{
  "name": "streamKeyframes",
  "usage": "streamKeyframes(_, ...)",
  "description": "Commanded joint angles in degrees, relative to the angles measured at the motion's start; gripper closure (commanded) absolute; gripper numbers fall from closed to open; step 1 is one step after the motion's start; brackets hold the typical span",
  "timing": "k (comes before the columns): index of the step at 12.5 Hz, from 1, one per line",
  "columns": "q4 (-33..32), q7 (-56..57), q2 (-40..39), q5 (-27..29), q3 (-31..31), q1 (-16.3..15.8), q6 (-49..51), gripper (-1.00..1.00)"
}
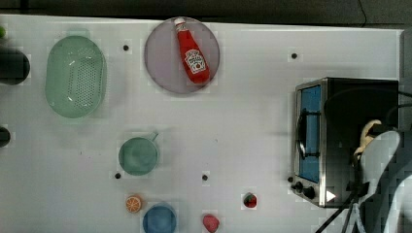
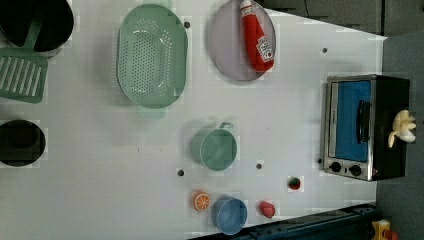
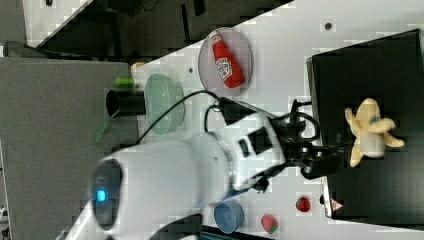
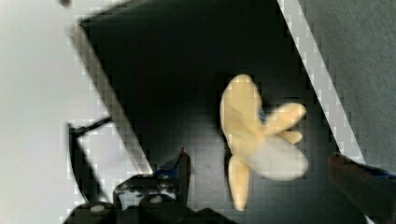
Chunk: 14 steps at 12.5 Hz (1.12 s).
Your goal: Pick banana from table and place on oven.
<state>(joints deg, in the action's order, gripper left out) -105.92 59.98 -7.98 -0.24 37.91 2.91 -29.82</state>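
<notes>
The banana [image 1: 368,133] [image 2: 403,128] [image 3: 369,131] [image 4: 252,135], pale yellow with splayed peel flaps, lies on the black top of the oven [image 1: 359,102] [image 2: 350,125] [image 3: 370,65], near the back edge. The oven stands at the top view's right on the white table [image 1: 243,121]. My gripper [image 4: 259,158] [image 3: 322,162] hovers over the oven top with its jaws open. In the wrist view one finger [image 4: 183,163] stands on each side of the banana, both clear of it. In the top view my white arm [image 1: 384,160] covers part of the banana.
A red ketchup bottle [image 1: 193,51] lies on a grey plate [image 1: 160,58]. A green colander [image 1: 75,75], a green cup [image 1: 138,155], a blue bowl [image 1: 159,219], an orange slice [image 1: 133,204] and two small red fruits [image 1: 249,200] stand on the table, all away from the oven.
</notes>
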Motion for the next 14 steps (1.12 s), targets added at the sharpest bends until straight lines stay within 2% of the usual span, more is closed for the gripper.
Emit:
streamKeyframes(1,3.55,-0.29,4.36,-1.07,-2.2,-1.97,7.91,-1.0)
streamKeyframes(3,6.11,-9.35,8.2,-1.83,-5.31,-3.39,17.97,-1.0)
streamKeyframes(5,6.94,-23.26,12.05,-2.37,-10.41,-4.44,24.87,-1.0)
streamKeyframes(7,6.73,-36.41,15.17,-2.39,-16.78,-4.72,26.58,-1.0)
streamKeyframes(10,5.44,-50.17,18.43,-2.71,-25.58,-4.74,27.5,-1.0)
streamKeyframes(13,2.37,-65.98,21.49,-2.63,-29.56,-4.74,30.77,-1.0)
streamKeyframes(14,1.74,-67.49,22.35,-2.63,-30.33,-4.74,30.85,-1.0)
